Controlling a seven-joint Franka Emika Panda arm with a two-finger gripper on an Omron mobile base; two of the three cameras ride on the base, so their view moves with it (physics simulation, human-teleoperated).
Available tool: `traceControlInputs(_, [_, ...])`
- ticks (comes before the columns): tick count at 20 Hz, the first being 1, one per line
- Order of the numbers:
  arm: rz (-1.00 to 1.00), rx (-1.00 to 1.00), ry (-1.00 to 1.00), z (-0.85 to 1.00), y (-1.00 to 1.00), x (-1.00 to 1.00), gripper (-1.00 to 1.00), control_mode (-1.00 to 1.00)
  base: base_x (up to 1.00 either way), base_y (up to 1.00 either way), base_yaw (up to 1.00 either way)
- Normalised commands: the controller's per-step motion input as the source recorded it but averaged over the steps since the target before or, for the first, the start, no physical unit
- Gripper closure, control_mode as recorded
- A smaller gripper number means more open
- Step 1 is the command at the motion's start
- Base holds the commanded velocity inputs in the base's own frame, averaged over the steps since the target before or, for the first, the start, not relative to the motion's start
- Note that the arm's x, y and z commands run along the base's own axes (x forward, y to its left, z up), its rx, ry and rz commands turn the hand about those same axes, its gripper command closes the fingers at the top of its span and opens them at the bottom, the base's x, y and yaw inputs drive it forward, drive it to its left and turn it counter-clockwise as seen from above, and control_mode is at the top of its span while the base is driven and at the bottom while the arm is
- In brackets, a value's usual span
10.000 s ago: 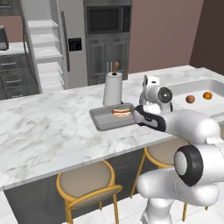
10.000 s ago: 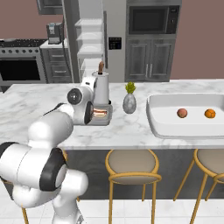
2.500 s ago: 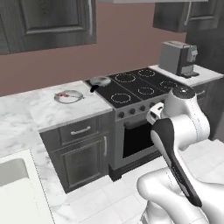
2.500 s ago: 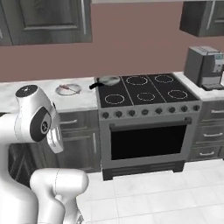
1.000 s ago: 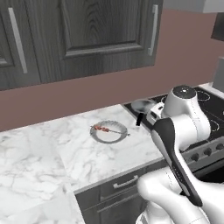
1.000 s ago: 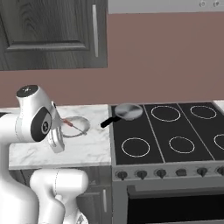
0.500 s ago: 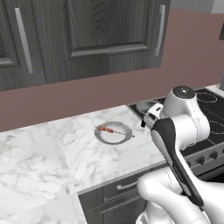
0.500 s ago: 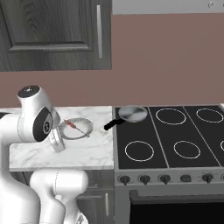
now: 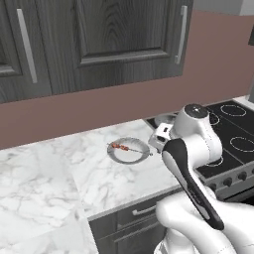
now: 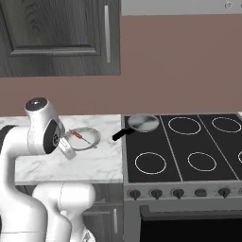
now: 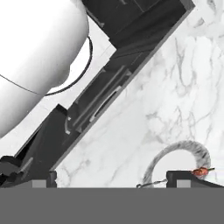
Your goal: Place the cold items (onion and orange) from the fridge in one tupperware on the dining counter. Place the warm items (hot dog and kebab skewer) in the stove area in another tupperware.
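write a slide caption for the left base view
Kebab skewer on a plate on the marble counter beside the stove.

Polished marble counter [image 9: 59, 173]; dark woodgrain cabinets [image 9: 99, 39]; glossy cooktop [image 10: 189, 151]

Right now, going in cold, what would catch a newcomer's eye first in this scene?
Probably the kebab skewer, its red pieces bright on a round grey plate on the white marble counter just left of the stove. Next, the small pan at the stove's back left corner, and the white arm with its open gripper beside the plate.
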Motion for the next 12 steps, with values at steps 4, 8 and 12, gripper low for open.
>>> traceControlInputs(4, [0.30,-0.29,-0.01,-0.02,0.41,0.60,-1.00,-1.00,0.00,0.00,0.00])
traceControlInputs(8, [0.48,-0.29,0.02,0.00,0.09,0.48,-1.00,-1.00,0.00,0.00,0.00])
traceControlInputs(12, [0.62,-0.18,0.00,-0.04,0.00,0.42,-1.00,-1.00,0.00,0.00,0.00])
